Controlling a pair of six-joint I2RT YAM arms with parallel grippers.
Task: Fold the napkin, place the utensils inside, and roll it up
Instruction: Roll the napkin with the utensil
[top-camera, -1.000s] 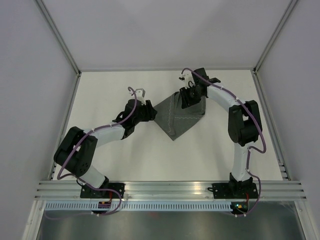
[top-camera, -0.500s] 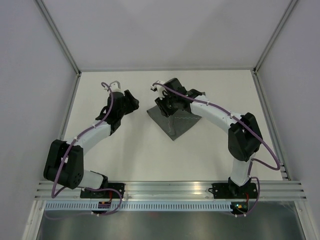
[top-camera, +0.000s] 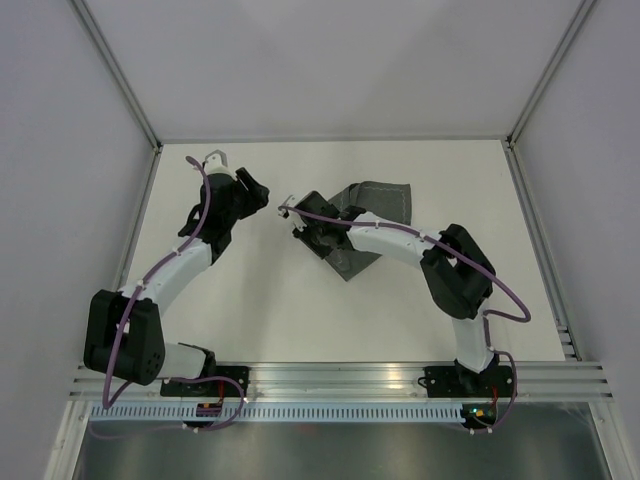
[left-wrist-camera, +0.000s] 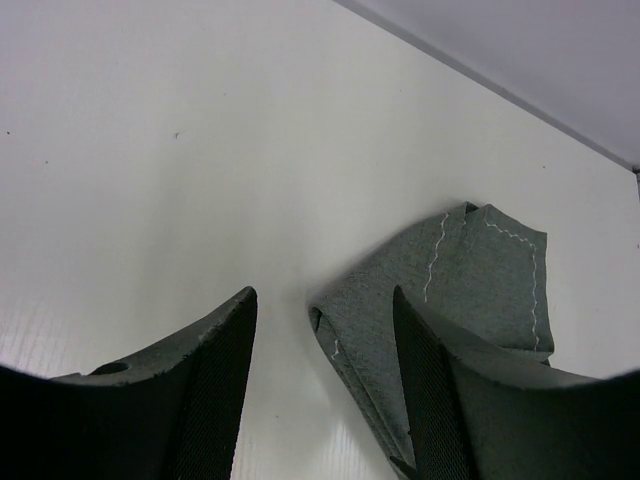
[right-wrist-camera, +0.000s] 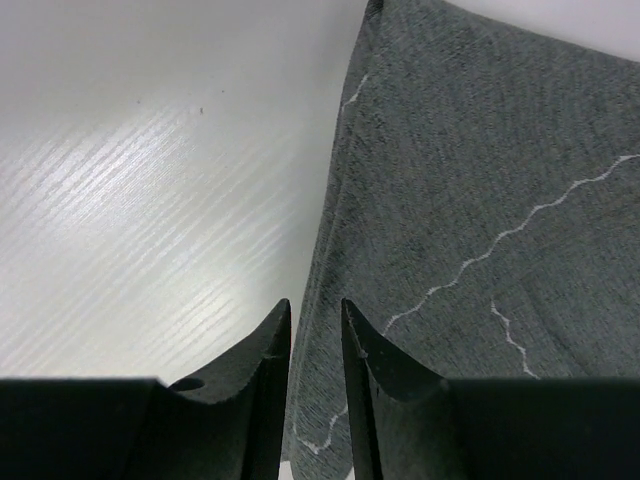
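Note:
The napkin (top-camera: 388, 202) is a dark grey cloth with light stitching, lying crumpled and partly folded at the table's middle back. My right gripper (top-camera: 305, 222) is at the napkin's left end, its jaws nearly closed above the cloth's folded edge (right-wrist-camera: 330, 250). The rest of the napkin (right-wrist-camera: 480, 170) spreads to the right in the right wrist view. My left gripper (top-camera: 258, 195) is open and empty, left of the napkin and apart from it. In the left wrist view the napkin (left-wrist-camera: 480, 270) lies ahead of the spread left gripper (left-wrist-camera: 322, 292). No utensils are in view.
The white table (top-camera: 250, 300) is bounded by grey walls at the back and both sides. An aluminium rail (top-camera: 340, 378) runs along the near edge by the arm bases.
My right gripper has moved left across the table, its fingers empty. My left gripper has drawn back to the left and away from the napkin.

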